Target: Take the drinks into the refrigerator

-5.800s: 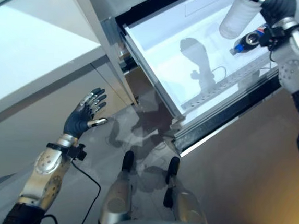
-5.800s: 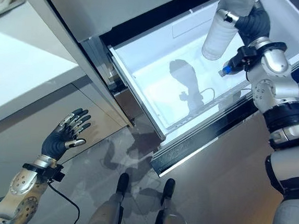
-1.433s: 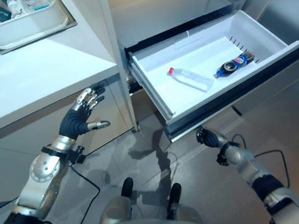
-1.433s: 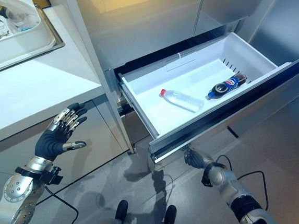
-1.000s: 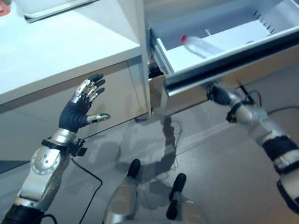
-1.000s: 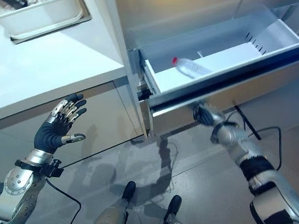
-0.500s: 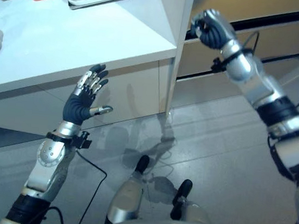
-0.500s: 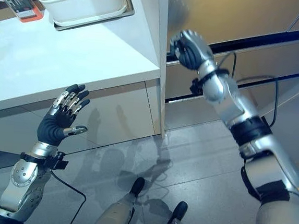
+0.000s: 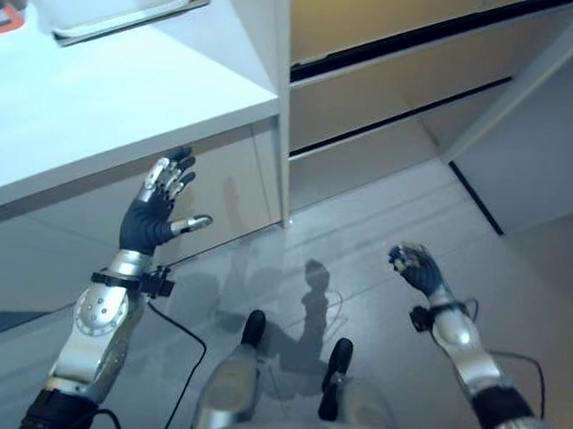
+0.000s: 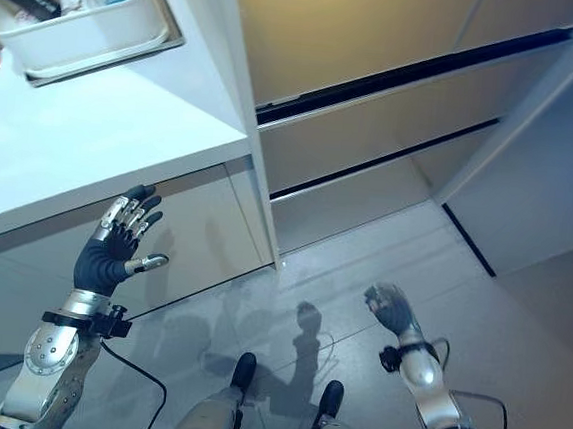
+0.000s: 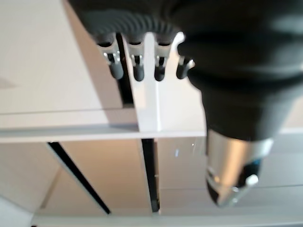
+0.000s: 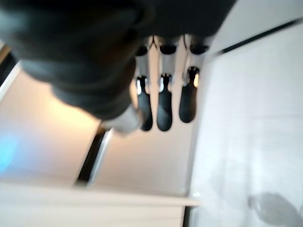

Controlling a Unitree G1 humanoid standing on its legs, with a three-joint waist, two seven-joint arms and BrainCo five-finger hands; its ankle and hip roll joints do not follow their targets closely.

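Left hand (image 9: 153, 220): raised in front of the white counter (image 9: 95, 107), fingers spread and straight, thumb out to the side, holding nothing. Its own wrist view shows the dark-tipped fingers (image 11: 137, 68) extended in a row toward the counter's edge and the cabinet fronts beyond.

Right hand (image 9: 414, 268): low over the grey floor (image 9: 364, 241), well apart from the refrigerator. From the head views the fingers look loosely curled with nothing between them; the right wrist view shows the fingers (image 12: 164, 106) bent inward toward the palm, empty.

Refrigerator drawer front (image 10: 376, 107): beige panel, flush with the panels around it, dark seams above and below. The drinks cannot be seen in any view; whether they lie behind the shut drawer cannot be told.

Tray (image 10: 77, 31): white, on the counter at the far left, holding assorted small items too indistinct to name. The right eye view shows more of its contents than the left eye view, where its corner is cut by the frame.

Grey-white panel (image 9: 554, 138): stands at the right, beside the beige fronts.
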